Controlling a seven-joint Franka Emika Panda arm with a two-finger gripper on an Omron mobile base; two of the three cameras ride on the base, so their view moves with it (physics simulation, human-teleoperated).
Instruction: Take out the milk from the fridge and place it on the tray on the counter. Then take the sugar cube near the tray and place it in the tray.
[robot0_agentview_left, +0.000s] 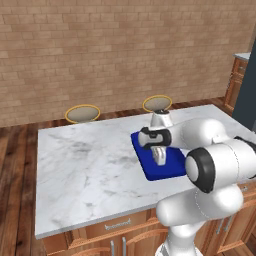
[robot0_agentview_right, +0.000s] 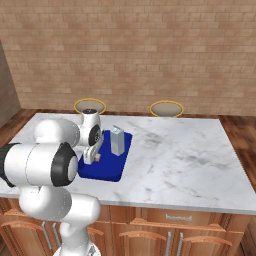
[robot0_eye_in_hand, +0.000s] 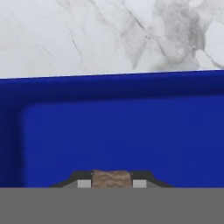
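Marble counter (robot0_agentview_right: 190, 165), white-grey and veined, is spanning wooden cabinets before a brick wall (robot0_agentview_right: 150, 50), two round stools (robot0_agentview_right: 166, 108) standing at its far edge. The blue tray (robot0_agentview_right: 107, 172) is lying on the counter, broad bare slab stretching beside it. The milk (robot0_agentview_right: 117, 140) is standing upright inside the tray. The gripper (robot0_eye_in_hand: 111, 180) is hovering over the tray floor, its fingers pinching the sugar cube (robot0_eye_in_hand: 111, 179).

the counter (robot0_agentview_left: 85, 165) is showing polished white-grey veined marble over brown wooden cabinets (robot0_agentview_right: 150, 230) with metal handles (robot0_agentview_right: 177, 217). the tray (robot0_eye_in_hand: 122, 127) is looking smooth, matt blue plastic. the sugar cube (robot0_eye_in_hand: 111, 179) is appearing grainy, rough tan. the brick wall (robot0_agentview_left: 100, 50) is looking coarse.
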